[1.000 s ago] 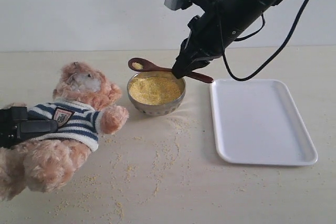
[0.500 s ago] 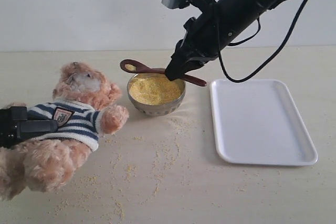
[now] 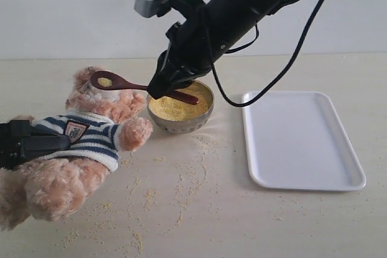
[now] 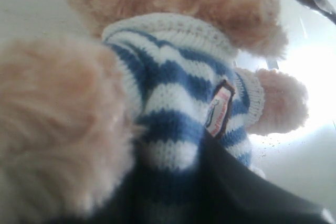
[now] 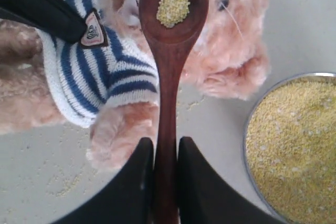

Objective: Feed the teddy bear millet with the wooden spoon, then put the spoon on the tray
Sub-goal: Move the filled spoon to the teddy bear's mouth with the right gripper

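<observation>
The teddy bear [image 3: 91, 134] lies on its back at the left, and my left gripper [image 3: 57, 144] is shut on its striped torso [image 4: 168, 87]. One dark finger [image 4: 247, 192] presses into the shirt. My right gripper [image 3: 158, 87] is shut on the handle of the wooden spoon [image 3: 130, 85], which it holds level. The spoon's bowl carries a small heap of millet [image 5: 173, 6] right at the bear's face [image 5: 226, 51]. More millet [image 3: 175, 107] fills the metal bowl [image 3: 181, 126] just right of the bear. The white tray [image 3: 302, 140] lies at the right with nothing on it.
Loose grains [image 3: 181, 191] are scattered over the tabletop in front of the bowl and the bear. The right arm and its cable [image 3: 284, 58] reach over the bowl from the upper right. A pale wall stands behind the table.
The right gripper has carried the loaded spoon leftward from above the metal bowl to the bear's face. The bear's head and arm have lifted slightly in the left gripper's hold.
</observation>
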Action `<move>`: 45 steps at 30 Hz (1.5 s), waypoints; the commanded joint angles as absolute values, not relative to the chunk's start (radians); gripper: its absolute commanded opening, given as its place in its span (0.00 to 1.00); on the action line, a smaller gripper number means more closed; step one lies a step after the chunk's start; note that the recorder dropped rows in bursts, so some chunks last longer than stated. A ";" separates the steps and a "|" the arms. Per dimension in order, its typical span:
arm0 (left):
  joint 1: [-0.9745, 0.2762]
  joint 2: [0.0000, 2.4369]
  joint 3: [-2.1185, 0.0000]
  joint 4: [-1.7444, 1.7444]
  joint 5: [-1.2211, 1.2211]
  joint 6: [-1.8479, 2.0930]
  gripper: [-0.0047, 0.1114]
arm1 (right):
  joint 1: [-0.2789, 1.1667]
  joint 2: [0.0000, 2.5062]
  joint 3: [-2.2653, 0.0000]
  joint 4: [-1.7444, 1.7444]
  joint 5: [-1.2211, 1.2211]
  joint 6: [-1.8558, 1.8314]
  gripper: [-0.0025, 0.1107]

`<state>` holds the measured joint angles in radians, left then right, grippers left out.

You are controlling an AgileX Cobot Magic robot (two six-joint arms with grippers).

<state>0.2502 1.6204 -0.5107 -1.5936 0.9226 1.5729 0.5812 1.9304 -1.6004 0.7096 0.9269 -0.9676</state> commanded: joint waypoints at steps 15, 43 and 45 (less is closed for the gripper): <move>0.244 1.612 -0.510 -1.605 0.956 1.570 0.08 | 0.755 1.917 -1.608 0.257 0.684 -0.863 0.02; 0.244 1.612 -0.510 -1.596 0.956 1.571 0.08 | 0.993 1.917 -1.606 -0.653 0.737 -0.513 0.02; 0.244 1.612 -0.510 -1.596 0.956 1.571 0.08 | 1.000 1.917 -1.606 -0.679 0.746 -0.513 0.02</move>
<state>0.2502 1.6204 -0.5107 -1.5894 0.9226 1.5729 0.9890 1.9304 -1.6027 -0.6416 0.7277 -0.5231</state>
